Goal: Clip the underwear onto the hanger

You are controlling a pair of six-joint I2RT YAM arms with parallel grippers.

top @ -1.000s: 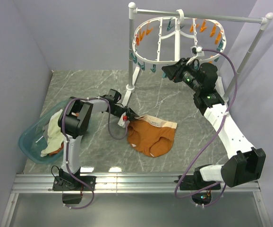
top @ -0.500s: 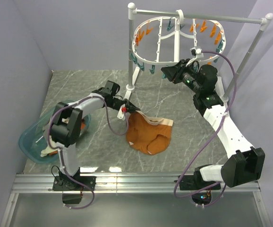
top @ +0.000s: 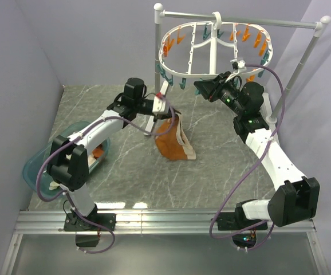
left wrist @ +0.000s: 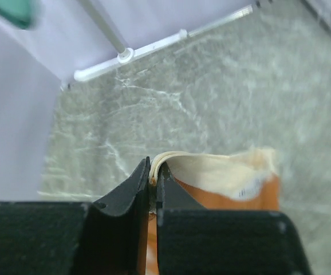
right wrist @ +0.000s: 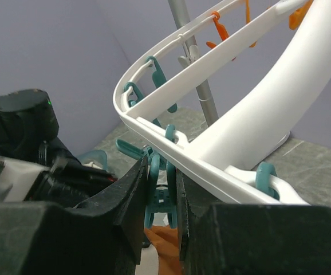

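Left claw (top: 166, 106): clamped shut on a folded edge of the cream waistband (left wrist: 211, 167); seen pinched between the black tips in the left wrist view.
Right claw (top: 200, 86): closed around a teal clothespin (right wrist: 160, 201) on the near rim; up at the upper centre of the overhead frame.
Underwear (top: 172, 143): dangling from the left claw at the centre of the overhead frame, bunched into a narrow drape; lower end near or on the marble table (top: 228, 160), cannot tell which.
Hanger (top: 189, 75): at the top of the overhead frame, hooked on the pole; near rim just above and right of the held cloth.
Handling: light, soft, limp; no shape of its own, likely to swing and fold; probably not slippery or fragile.
Where to hold: by the waistband, the thickest and firmest edge; best with a stretch of band left free beside the tips for the pin to bite.
Risk: a thin pinch, so possibly a slip if tugged sideways.
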